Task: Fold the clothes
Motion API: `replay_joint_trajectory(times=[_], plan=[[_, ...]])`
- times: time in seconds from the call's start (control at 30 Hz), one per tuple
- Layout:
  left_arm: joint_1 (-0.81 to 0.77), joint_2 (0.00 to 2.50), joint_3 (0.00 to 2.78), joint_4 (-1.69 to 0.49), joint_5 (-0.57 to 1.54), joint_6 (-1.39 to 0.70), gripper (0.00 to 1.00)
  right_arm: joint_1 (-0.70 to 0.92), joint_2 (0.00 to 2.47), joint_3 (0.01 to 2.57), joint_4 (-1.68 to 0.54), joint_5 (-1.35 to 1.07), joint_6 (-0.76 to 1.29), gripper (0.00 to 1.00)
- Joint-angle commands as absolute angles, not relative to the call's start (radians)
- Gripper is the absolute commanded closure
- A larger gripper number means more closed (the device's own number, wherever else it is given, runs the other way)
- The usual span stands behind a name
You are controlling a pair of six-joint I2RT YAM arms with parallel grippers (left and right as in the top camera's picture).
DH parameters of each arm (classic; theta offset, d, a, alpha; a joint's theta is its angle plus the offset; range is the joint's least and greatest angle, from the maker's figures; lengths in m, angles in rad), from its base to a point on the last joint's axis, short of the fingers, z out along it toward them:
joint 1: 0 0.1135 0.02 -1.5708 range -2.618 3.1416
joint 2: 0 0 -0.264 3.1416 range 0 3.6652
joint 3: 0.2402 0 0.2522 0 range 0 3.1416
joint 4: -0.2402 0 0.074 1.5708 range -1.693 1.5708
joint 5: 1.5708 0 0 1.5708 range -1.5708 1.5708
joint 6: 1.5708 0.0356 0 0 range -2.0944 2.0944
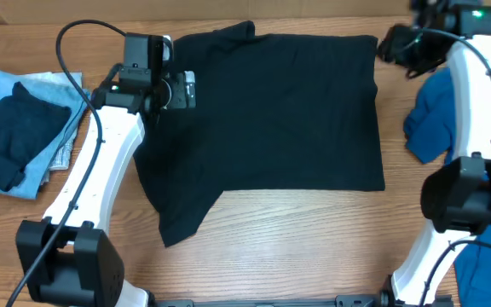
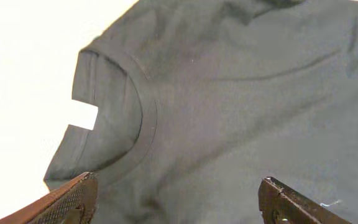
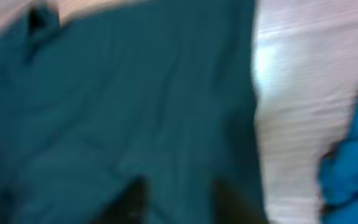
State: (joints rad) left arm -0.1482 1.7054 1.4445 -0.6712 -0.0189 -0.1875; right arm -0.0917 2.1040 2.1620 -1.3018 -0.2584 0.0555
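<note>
Wooden table (image 1: 314, 247) grain shows along the near edge. Beyond it the black shirt (image 1: 271, 111) lies spread flat across the table's middle, one sleeve (image 1: 177, 222) pointing toward the near left corner. A folded pile (image 1: 15, 128) sits by the left edge and a crumpled blue shirt (image 1: 433, 119) by the right edge. Farther back on the left, the left gripper (image 2: 178, 186) hangs over the collar (image 2: 145, 124) and white label (image 2: 82, 117), its jaws wide apart and holding nothing. At the shirt's far right corner the right gripper (image 1: 397, 44) is blurred; it grips nothing.
</note>
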Motion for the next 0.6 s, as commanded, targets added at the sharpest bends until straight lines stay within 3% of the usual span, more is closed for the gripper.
replay_joint_trajectory(times=[0.0,0.4,0.57], plan=[[-0.124,1.713,1.444,-0.69,-0.018,-0.188,0.15,-0.025,2.103,2.127,-1.338,-0.271,0.01,0.96],[-0.039,1.841,1.443,-0.658,-0.009,-0.187,0.1,0.105,2.103,1.602,-1.118,-0.271,0.01,0.96],[-0.039,1.904,1.443,-0.652,-0.007,-0.187,0.1,0.158,2.103,1.522,-1.058,-0.271,-0.013,0.96]])
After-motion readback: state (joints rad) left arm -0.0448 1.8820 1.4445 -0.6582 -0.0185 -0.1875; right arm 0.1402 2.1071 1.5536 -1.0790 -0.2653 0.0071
